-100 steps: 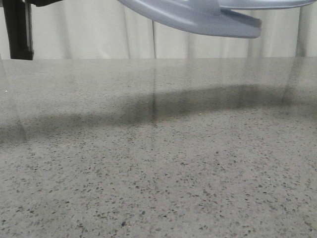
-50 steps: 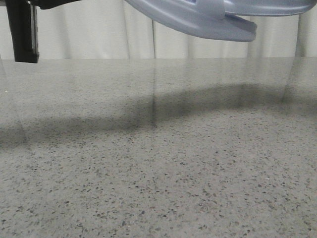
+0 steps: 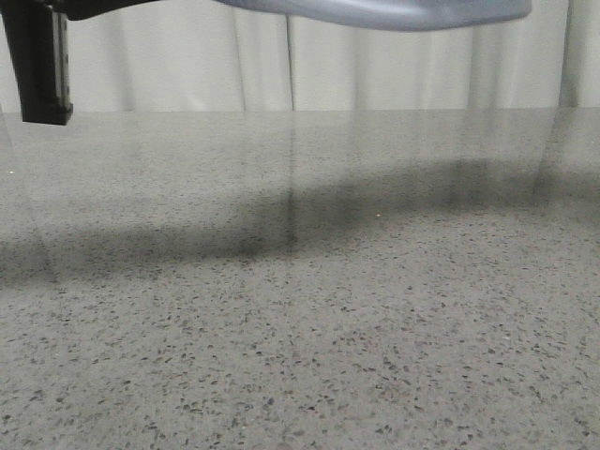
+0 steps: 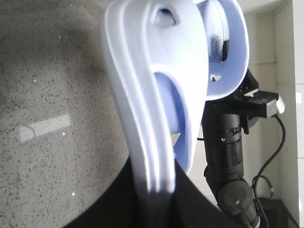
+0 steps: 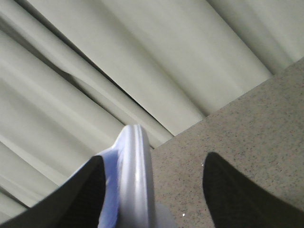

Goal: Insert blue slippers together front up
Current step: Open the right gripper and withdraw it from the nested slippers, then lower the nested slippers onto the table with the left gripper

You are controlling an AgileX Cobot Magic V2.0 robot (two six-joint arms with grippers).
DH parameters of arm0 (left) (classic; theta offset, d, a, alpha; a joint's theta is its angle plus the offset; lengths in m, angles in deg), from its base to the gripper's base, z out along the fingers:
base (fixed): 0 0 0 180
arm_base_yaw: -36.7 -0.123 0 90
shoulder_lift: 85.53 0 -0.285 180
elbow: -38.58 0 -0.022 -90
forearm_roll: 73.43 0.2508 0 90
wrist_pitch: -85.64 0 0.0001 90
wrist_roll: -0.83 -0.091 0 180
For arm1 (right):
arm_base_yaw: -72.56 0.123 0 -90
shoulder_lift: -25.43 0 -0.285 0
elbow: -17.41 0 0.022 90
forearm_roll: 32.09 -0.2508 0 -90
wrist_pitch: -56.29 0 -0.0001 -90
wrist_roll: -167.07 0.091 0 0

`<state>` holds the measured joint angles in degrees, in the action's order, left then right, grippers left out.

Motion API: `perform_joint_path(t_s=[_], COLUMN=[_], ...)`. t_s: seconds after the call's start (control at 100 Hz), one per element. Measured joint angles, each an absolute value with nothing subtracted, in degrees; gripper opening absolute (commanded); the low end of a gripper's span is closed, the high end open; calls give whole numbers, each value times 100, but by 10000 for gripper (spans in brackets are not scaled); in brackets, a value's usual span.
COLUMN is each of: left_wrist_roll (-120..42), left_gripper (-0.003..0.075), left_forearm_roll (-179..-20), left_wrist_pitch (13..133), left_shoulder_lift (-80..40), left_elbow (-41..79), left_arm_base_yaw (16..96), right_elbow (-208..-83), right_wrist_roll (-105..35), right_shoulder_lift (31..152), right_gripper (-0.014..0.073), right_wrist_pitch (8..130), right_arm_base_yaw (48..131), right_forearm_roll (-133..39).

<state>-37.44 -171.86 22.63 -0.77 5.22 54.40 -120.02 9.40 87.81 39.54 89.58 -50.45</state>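
Left claw (image 4: 151, 190) pinches the sole edge of one slipper (image 4: 156, 90), fingers pressed against the foam from both sides, so far as my left wrist view shows; the fingertips themselves are dark and blurred at the frame's foot. Just behind that slipper I see the second slipper (image 4: 225, 52), its ribbed footbed facing the first one's strap, the two close together and seemingly overlapping, though I cannot tell whether they touch. My right claw (image 5: 152, 199) holds the second one by its rim (image 5: 135, 175): one dark finger lies against the foam, the other stands apart from it, so whether it truly clamps I cannot tell.

From the front, both slippers hang well above the table (image 3: 300, 328), only a pale underside (image 3: 375, 11) showing at the top edge, with my left arm (image 3: 37, 66) beside it.

I judge I am in the mating step, both shoes lifted and being brought together in the air, the nesting not yet finished. Next I should need to line up toe with toe and slide one strap into the other, slowly, keeping both grips firm on soft foam.
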Motion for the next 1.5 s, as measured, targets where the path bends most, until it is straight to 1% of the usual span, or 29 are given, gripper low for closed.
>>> perform_joint_path(t_s=[0.34,0.59,0.73,0.92,1.29,1.5], left_wrist_roll=[-3775,-3775,-3775,-3775,-3775,-3775], left_gripper=[16,16,16,16,16,16], left_forearm_roll=[-17226,-17324,-17335,-17058,-16378,-16151], left_wrist_pitch=[1976,2109,2111,2165,2203,2240], left_shoulder_lift=[-77,-25,186,382,380,380], left_elbow=[522,532,532,532,540,540], left_arm_base_yaw=[5001,4960,4960,4960,4960,4729], right_elbow=[-12002,-12002,-12002,-12002,-12002,-12002], right_wrist_roll=[940,940,940,940,940,940], right_shoulder_lift=[7839,6946,6672,6610,6610,6610], right_gripper=[409,409,409,407,407,407], right_wrist_pitch=[4478,4620,4764,4882,4956,4956], right_arm_base_yaw=[9042,9062,9062,9062,9062,9062], right_forearm_roll=[-4975,-5009,-5011,-5021,-5021,-5000])
